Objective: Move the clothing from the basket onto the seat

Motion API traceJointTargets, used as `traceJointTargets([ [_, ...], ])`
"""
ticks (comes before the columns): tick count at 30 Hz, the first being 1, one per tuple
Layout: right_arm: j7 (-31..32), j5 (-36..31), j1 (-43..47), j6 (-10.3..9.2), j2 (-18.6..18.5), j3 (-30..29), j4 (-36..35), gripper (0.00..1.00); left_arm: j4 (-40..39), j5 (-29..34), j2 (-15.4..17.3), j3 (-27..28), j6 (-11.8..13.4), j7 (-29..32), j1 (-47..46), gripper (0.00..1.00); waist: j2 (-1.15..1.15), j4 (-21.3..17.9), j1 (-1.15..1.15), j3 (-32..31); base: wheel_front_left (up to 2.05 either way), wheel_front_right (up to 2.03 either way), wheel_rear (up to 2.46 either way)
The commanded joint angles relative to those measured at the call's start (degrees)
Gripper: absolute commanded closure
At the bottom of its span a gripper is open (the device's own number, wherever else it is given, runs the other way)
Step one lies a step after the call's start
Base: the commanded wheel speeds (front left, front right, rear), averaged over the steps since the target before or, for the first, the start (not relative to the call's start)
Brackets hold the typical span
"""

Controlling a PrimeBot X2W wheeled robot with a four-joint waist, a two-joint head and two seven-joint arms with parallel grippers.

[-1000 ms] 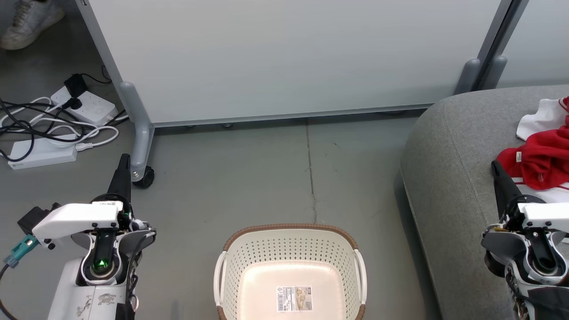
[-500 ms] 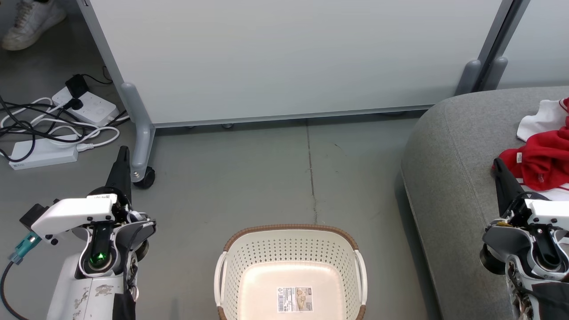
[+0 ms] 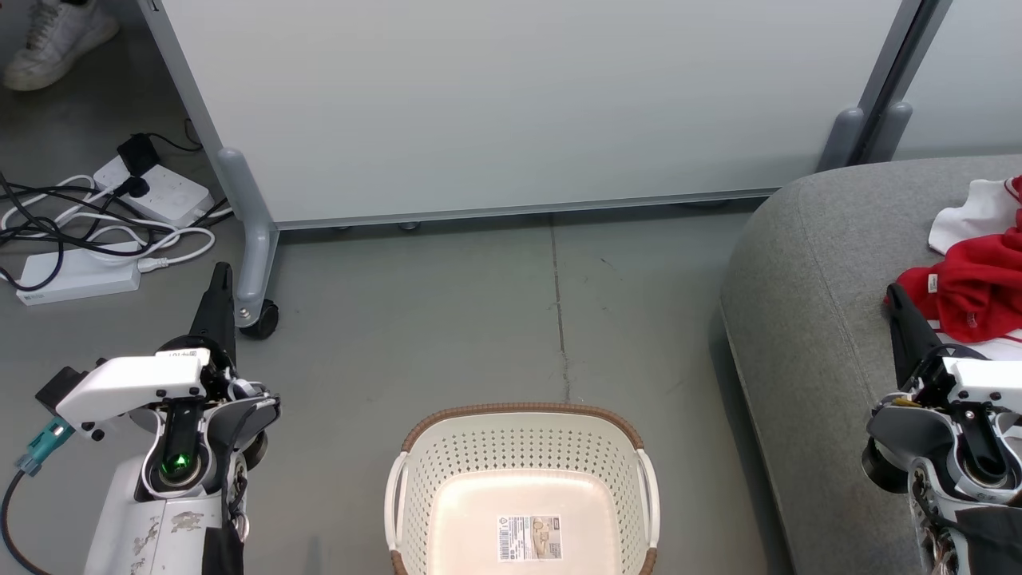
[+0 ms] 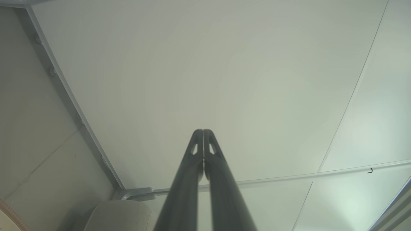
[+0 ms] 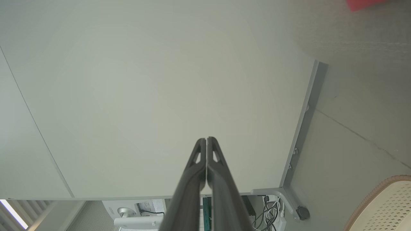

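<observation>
The cream perforated basket [image 3: 523, 435] with a brown rim stands on the floor at the bottom centre, holding nothing but a barcode sticker [image 3: 528, 537]. Red and white clothing [image 3: 978, 279] lies piled on the grey seat [image 3: 806, 303] at the right edge. My left gripper [image 3: 221, 271] is shut and holds nothing, off to the basket's left above the floor; its fingertips [image 4: 203, 131] meet before the pale panel. My right gripper [image 3: 893, 291] is shut and bare, over the seat just left of the clothing, with its fingers [image 5: 206, 140] pressed together. The basket's rim [image 5: 379, 189] shows at the lower right of the right wrist view.
A pale partition panel [image 3: 519, 104] on grey wheeled feet [image 3: 254, 271] stands behind the basket. Power strips and tangled cables [image 3: 96, 231] lie on the floor at the left. A person's white shoe [image 3: 60, 36] rests at the top left. Bare grey floor [image 3: 479, 319] lies between panel and basket.
Over the second both arms shifted slightly up the head view, then stayed still. Both grippers stayed shut. Basket and clothing have not moved.
</observation>
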Motion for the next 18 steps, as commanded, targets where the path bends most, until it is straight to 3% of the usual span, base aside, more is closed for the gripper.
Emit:
traceJointTargets([
  [1, 0.2, 0.2, -0.5, 0.12, -0.3, -0.1, 0.1, 1.00, 0.1, 0.2, 0.1, 0.2, -0.3, 0.2, -0.5, 1.00, 0.00, 0.0, 0.00, 0.0, 0.00, 0.00, 0.00],
  [18, 0.1, 0.1, -0.5, 0.12, -0.3, -0.1, 0.1, 1.00, 0.0, 0.2, 0.1, 0.3, -0.3, 0.2, -0.5, 1.00, 0.00, 0.0, 0.00, 0.0, 0.00, 0.00, 0.00],
])
